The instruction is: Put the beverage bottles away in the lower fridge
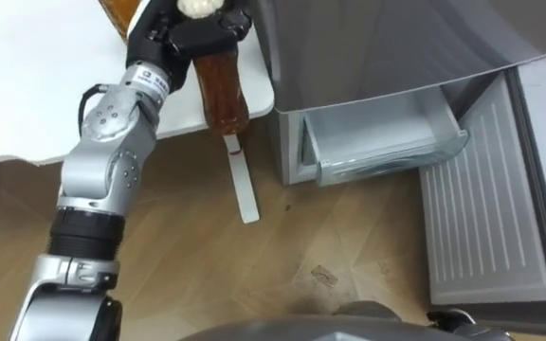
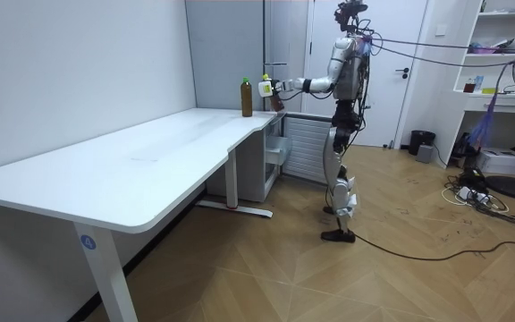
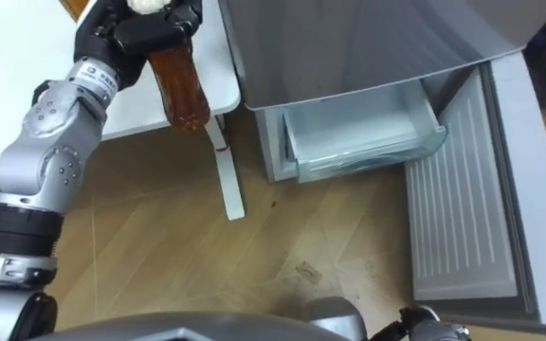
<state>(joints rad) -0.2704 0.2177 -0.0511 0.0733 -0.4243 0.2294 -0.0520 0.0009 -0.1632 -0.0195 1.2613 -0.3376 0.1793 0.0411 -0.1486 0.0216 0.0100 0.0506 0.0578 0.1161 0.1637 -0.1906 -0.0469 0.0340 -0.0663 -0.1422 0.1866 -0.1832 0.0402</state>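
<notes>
Gripping the bottle (image 1: 221,95) near its top, left hand (image 1: 183,38) is curled tight round it; looks full, so probably heavy, rigid, slick.

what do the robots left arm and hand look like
The left arm is built of silver-grey metal segments with rounded joint housings dotted with small screws, and black ribbed bands lower down. A thin black cable loops beside the wrist. The left hand is black, with a small white tag bearing dark print at its back.
</notes>
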